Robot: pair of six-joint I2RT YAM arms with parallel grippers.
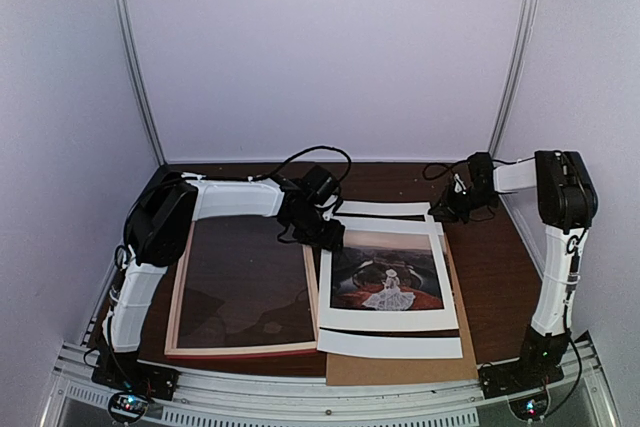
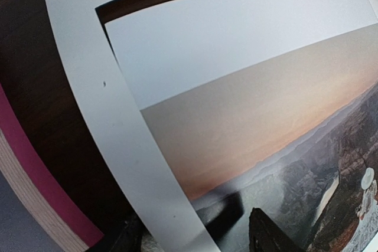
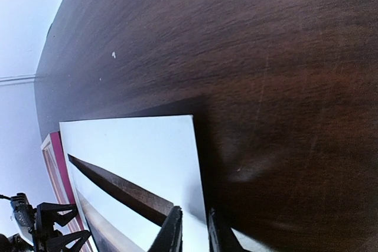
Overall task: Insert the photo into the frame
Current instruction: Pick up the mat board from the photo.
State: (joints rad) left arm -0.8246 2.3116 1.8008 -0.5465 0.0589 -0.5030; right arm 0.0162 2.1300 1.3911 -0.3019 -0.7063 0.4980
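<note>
**Photo waits outside its frame as two grippers work the far edge**

The photo (image 1: 388, 275) lies face up under a white window mat (image 1: 390, 345), itself stacked on a brown backing board (image 1: 400, 369), right of centre on the table (image 1: 495, 267) and reaching toward its near edge. The frame (image 1: 240, 350) lies flat just beside the stack on the left half of the table, with nothing in it yet.

My left gripper (image 1: 325, 232) hangs over the stack's far left corner, near the frame's far right corner. Its jaws are spread wide and empty, with the mat's left border and the photo's margin below them.

My right gripper (image 3: 195, 228) sits at the mat's far right corner. Its jaws are a sliver apart, astride the sheet's edge. I cannot tell whether they have bitten.

As I judge it, the danger is taking the wrong layer. My right fingers are on the mat, not the print. If the mat lifts, the loose photo could slide or skew. If my left jaws come down as they stand, they could pinch mat and print together. Either pinch could crease the thin paper. A photo dragged left could also catch on the frame's raised moulding.
</note>
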